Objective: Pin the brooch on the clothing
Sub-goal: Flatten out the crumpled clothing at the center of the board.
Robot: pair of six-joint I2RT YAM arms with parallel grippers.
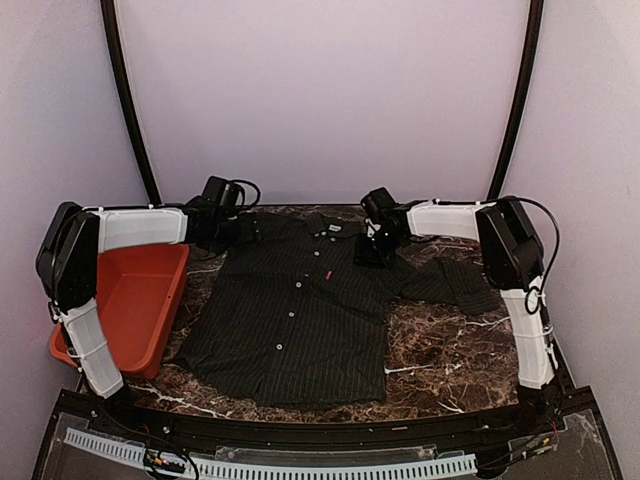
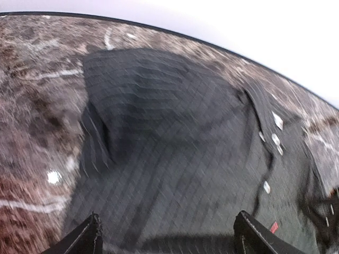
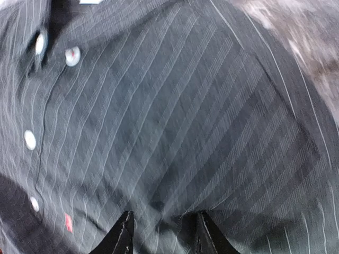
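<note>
Top view: shirt (image 1: 300, 310) lies flat and buttoned at centre of the desk (image 1: 440, 350), collar toward the top of the frame. Red bin (image 1: 135, 300) sits at left, its rim near the shirt's sleeve. Left end effector (image 1: 215, 232) is at the shirt's upper-left shoulder. Right end effector (image 1: 378, 248) is low at the upper-right shoulder. No brooch can be made out for certain (hidden, or too small to tell).

Left wrist view: blurred. Fingers (image 2: 85, 238) stand wide apart at the bottom edge with nothing between them. Sleeve and chest of the shirt fill the frame beyond them. Buttons (image 2: 276, 140) and a small red item (image 2: 274, 227) are at right.

Right wrist view: fingers (image 3: 123, 235) stand a narrow gap apart, low over the chest panel, with cloth showing in the gap. Can't confirm a pinch. Small red item is at lower left, buttons run up the left edge.

Step, my read: positioning over the cloth, pinning not yet begun. Next, one arm should hold the chest panel taut while the other brings the pin in.

Room: bare desk at lower right and right of the hem. The left side is boxed in by the bin. The collar lies close to the back wall (image 1: 330, 100), and both arms crowd that line.
</note>
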